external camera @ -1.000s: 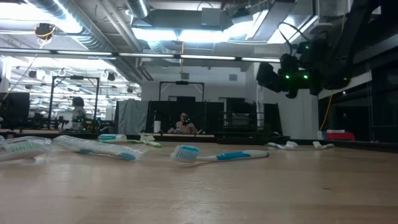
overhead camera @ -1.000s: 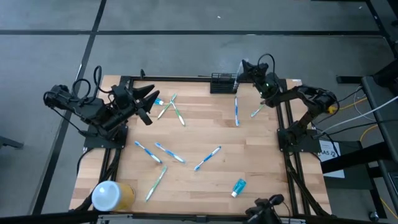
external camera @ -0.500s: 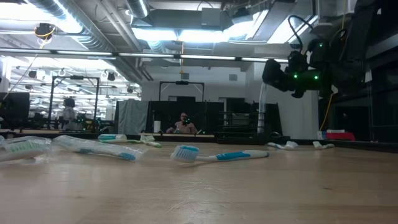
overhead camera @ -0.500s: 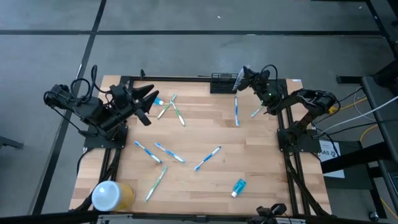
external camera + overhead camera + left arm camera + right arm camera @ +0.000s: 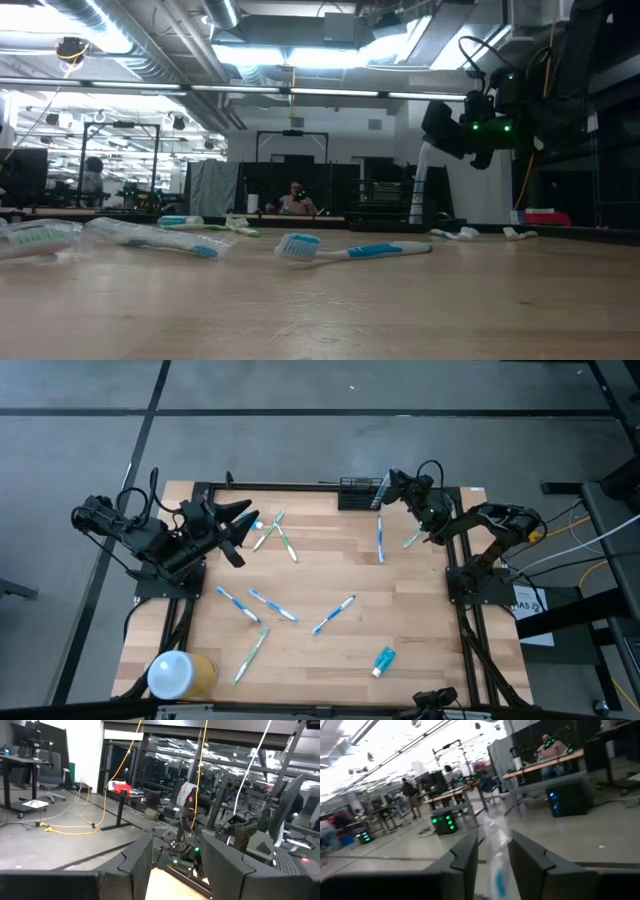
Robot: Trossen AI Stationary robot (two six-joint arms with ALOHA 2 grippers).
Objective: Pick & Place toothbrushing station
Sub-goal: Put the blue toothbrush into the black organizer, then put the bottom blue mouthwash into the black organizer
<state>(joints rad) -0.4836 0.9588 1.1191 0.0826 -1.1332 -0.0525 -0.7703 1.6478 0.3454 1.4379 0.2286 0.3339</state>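
A pale wooden plank table (image 5: 400, 620) carries scattered slim blue-and-white toothbrushes (image 5: 333, 614). The toothbrushing station (image 5: 360, 493), a small black slotted rack, sits at the far edge. Just beside it, the right gripper (image 5: 392, 486) hovers, its dark fingers (image 5: 530, 857) parted around an upright toothbrush (image 5: 497, 855). The left gripper (image 5: 246, 515) waits at the far left, fingers apart and empty.

The right arm is reaching in from 3 o'clock toward 12, its right gripper (image 5: 388, 482) hanging raised, jaws standing slightly apart. The left arm is lying folded at 9 o'clock, its left gripper (image 5: 244, 515) pointing toward 3, jaws standing apart and gripping nothing.
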